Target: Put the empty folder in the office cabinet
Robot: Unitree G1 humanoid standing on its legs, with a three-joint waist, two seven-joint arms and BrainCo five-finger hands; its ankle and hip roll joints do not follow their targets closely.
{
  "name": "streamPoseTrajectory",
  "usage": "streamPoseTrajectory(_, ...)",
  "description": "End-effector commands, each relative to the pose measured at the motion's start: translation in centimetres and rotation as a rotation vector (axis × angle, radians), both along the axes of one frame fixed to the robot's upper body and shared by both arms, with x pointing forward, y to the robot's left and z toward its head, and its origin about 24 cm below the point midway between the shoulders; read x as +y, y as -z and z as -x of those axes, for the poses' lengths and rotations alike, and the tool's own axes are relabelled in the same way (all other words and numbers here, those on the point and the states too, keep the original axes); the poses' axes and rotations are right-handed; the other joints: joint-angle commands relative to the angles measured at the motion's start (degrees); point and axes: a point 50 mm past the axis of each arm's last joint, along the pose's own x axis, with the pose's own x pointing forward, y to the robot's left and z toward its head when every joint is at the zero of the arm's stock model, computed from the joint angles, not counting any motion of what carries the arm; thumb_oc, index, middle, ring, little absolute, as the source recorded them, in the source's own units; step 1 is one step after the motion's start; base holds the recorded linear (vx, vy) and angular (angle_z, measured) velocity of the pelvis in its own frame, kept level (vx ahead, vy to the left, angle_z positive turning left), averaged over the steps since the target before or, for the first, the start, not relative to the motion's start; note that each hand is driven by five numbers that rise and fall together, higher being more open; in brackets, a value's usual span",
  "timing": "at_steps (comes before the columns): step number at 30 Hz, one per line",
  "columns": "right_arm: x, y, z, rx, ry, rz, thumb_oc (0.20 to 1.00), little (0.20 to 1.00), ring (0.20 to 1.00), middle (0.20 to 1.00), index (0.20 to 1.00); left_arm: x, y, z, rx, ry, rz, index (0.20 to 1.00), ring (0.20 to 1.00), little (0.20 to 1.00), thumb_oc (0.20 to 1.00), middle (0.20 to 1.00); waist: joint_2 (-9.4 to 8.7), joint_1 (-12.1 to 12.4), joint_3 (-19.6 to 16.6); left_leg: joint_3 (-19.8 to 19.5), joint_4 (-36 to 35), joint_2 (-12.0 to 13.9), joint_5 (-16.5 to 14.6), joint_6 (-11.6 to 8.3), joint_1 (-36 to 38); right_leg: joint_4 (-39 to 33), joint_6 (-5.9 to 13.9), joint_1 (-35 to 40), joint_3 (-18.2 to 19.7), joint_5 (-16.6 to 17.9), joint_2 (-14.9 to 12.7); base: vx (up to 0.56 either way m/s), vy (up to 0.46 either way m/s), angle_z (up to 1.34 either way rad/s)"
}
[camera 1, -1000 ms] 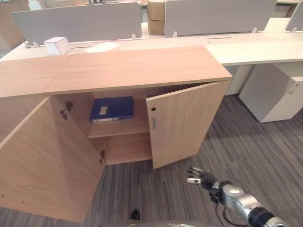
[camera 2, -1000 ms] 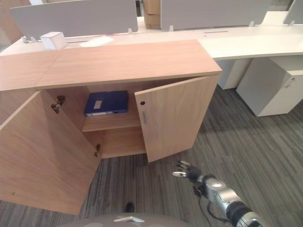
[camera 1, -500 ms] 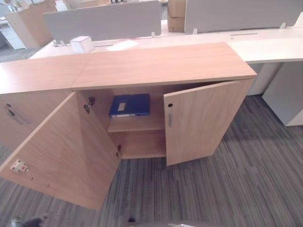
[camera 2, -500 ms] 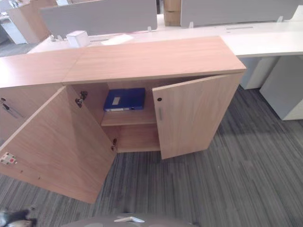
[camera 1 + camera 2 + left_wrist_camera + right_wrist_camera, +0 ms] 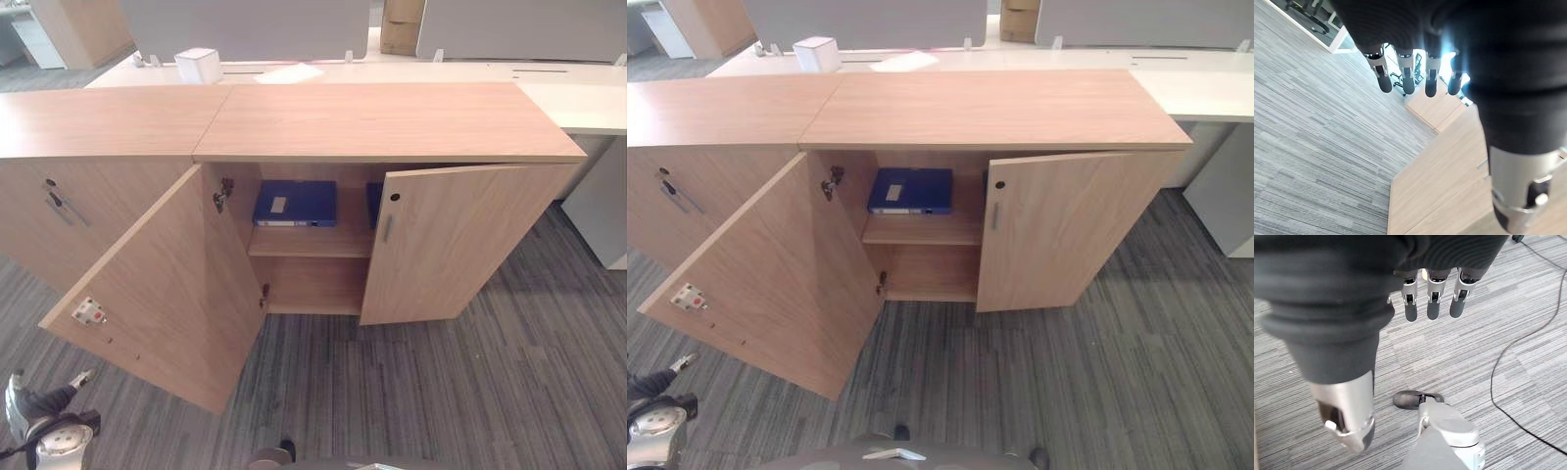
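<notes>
A blue folder [image 5: 294,203] lies flat on the upper shelf inside the wooden office cabinet [image 5: 392,117]. Both cabinet doors stand open: the left door [image 5: 167,284] is swung wide and the right door [image 5: 451,245] is slightly ajar. A second blue edge [image 5: 374,201] peeks out behind the right door. My left hand [image 5: 44,403] hangs low at the lower left, near the cabinet's open left door. Its fingers [image 5: 1405,73] are straight and hold nothing. My right hand [image 5: 1432,298] hangs over the grey carpet, fingers straight and empty.
A neighbouring wooden cabinet [image 5: 59,206] with keys in its lock joins on the left. A white box [image 5: 198,65] and a sheet of paper [image 5: 289,72] sit on the desk behind. A white pedestal [image 5: 602,215] stands at the right. Striped grey carpet lies in front.
The camera has swung left, so the cabinet sits further right in the picture. My right hand has dropped out of the eye views and my left hand now shows at the lower left. The folder stays put.
</notes>
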Motion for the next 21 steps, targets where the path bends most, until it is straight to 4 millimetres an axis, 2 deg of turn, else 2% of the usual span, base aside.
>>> streamPoseTrajectory(1,-1.9,-0.6,-1.2,-0.022,-0.017,0.06,1.0,1.0,1.0,1.0,1.0,1.3,-2.3,-0.8,-0.047,0.02,-0.124,1.0,1.0,1.0,1.0,1.0,1.01,0.1,-0.4,-1.1,-9.8,-1.6,-1.7,3.43,3.9,2.9,2.61,-3.1,-0.6,0.0,0.6,0.02,0.056,-0.12)
streamPoseTrajectory(5,-1.6,-0.5,-1.3,-0.041,0.007,0.063,1.0,1.0,1.0,1.0,1.0,0.0,-3.5,-3.1,-0.141,0.088,-0.133,1.0,1.0,1.0,1.0,1.0,-0.99,-0.4,-1.0,-0.4,-9.8,-2.3,-2.4,3.94,4.6,2.7,3.25,-2.9,0.1,1.0,-0.2,0.03,0.027,-0.08)
streamPoseTrajectory(9,-1.5,-0.5,-1.0,-0.028,0.004,0.065,1.0,1.0,1.0,1.0,1.0,-1.5,-3.8,-4.7,-0.215,0.138,-0.091,1.0,1.0,1.0,1.0,1.0,-1.89,-0.8,-1.4,-0.2,-9.8,-2.6,-2.8,4.29,5.0,2.7,3.56,-2.7,0.3,1.6,-0.5,0.03,0.001,-0.14)
streamPoseTrajectory(13,-1.3,-0.4,-0.8,-0.014,-0.008,0.061,1.0,1.0,1.0,1.0,1.0,-4.8,-4.0,-7.1,-0.303,0.251,-0.016,1.0,1.0,1.0,1.0,1.0,-2.63,-1.5,-1.8,0.1,-9.8,-2.9,-3.2,4.59,5.4,2.7,3.79,-2.7,0.5,2.2,-0.7,0.01,-0.004,-0.02)
streamPoseTrajectory(15,-1.2,-0.4,-0.9,-0.015,-0.012,0.06,1.0,1.0,1.0,1.0,1.0,-6.0,-3.7,-7.7,-0.323,0.284,0.028,1.0,1.0,1.0,1.0,1.0,-2.96,-1.8,-1.9,0.3,-9.8,-3.0,-3.3,4.7,5.7,2.9,3.82,-2.6,0.8,2.4,-0.8,0.0,0.0,0.0)
streamPoseTrajectory(16,-1.0,-0.3,-1.0,-0.016,-0.014,0.054,1.0,1.0,1.0,1.0,1.0,-7.6,-3.7,-8.6,-0.35,0.341,0.075,1.0,1.0,1.0,1.0,1.0,-3.14,-2.2,-2.0,0.4,-9.8,-3.1,-3.4,4.86,5.9,3.1,3.88,-2.7,1.0,2.6,-0.8,0.0,0.0,0.0)
streamPoseTrajectory(17,-1.0,-0.3,-1.0,-0.016,-0.014,0.055,1.0,1.0,1.0,1.0,1.0,-7.6,-3.6,-8.6,-0.35,0.341,0.076,1.0,1.0,1.0,1.0,1.0,-3.12,-2.1,-2.0,0.4,-9.8,-3.1,-3.4,4.87,5.9,3.1,3.88,-2.7,1.0,2.6,-0.8,0.0,0.0,0.0)
streamPoseTrajectory(21,-0.9,-0.3,-1.2,-0.011,-0.031,0.054,1.0,1.0,1.0,1.0,1.0,-11.2,-3.3,-9.8,-0.392,0.473,0.213,1.0,1.0,1.0,1.0,1.0,-3.24,-2.6,-2.1,0.6,-9.8,-3.2,-3.8,5.21,6.4,3.5,4.01,-2.6,1.4,3.0,-1.0,0.02,0.003,0.04)
